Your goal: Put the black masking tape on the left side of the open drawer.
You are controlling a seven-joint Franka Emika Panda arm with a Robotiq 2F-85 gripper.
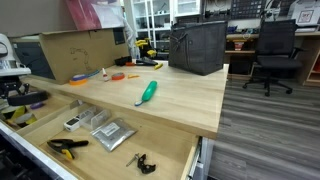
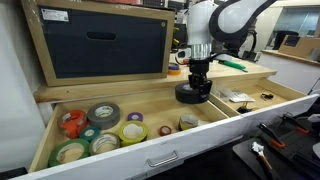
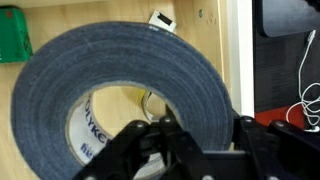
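Item: black masking tape (image 2: pixel 193 93), its wall pinched by the end effector (image 2: pixel 194 85), hanging over the open drawer (image 2: pixel 230 127) near the middle, just beside a divider. Status, as judged: pickup done, placement not yet made. Outstanding: lower it on the side holding the coloured tape rolls (image 2: pixel 103 114), and let go.
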